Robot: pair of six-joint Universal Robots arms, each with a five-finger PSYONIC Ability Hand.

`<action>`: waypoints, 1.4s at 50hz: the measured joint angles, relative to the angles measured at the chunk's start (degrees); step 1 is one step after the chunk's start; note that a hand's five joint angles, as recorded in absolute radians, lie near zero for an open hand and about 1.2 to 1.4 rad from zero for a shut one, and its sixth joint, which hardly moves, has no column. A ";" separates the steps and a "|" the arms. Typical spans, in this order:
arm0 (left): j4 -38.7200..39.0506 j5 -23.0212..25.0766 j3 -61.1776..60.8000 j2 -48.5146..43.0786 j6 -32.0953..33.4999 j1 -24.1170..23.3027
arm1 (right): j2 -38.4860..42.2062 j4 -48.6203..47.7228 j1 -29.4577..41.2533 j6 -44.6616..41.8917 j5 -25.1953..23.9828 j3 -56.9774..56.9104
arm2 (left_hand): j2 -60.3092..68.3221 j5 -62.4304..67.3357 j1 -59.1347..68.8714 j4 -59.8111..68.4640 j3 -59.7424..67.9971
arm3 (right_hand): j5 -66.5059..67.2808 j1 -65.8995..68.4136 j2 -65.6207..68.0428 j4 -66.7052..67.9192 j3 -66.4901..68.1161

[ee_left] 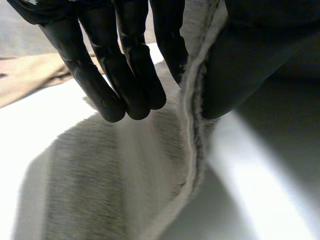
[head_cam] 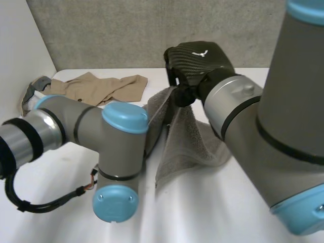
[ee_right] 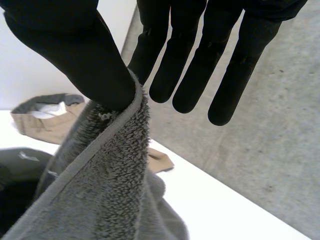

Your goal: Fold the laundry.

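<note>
A bare robot test bench, likely a lab: plain white table [head_cam: 212,212], speckled grey back wall [head_cam: 126,30], white side panel [head_cam: 20,45].

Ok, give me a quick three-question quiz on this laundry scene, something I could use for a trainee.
1. True or false: the towel lies spread flat on the table.
2. What holds the towel's top edge up off the table? A) the right hand, B) a person's hand, C) a clothes peg.
3. Fill in the blank: the garment lying crumpled at the far side of the table, behind the towel, is ___ in colour.

Key
1. False: it hangs from a raised edge, and only its lower part rests on the table.
2. A: the edge is pinched between the thumb and fingers.
3. Tan.
</note>
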 measured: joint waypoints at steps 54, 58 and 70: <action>27.30 27.51 15.60 16.04 33.85 25.19 | 10.47 -31.65 -21.55 -21.36 -18.38 -9.67 | 2.58 1.08 0.00 2.93 2.93 | 1.80 0.00 0.01 0.04 0.03; 24.52 28.65 3.53 17.41 34.31 26.12 | 8.45 -26.16 -22.76 -21.42 -20.80 -1.07 | 2.58 1.08 0.00 2.93 2.93 | 1.80 0.00 0.01 0.04 0.03; 24.79 33.24 -19.49 16.54 41.44 25.23 | 13.45 -23.72 -23.75 -20.68 -24.08 18.25 | 2.59 1.08 0.00 2.93 2.94 | 1.79 0.00 0.01 0.04 0.03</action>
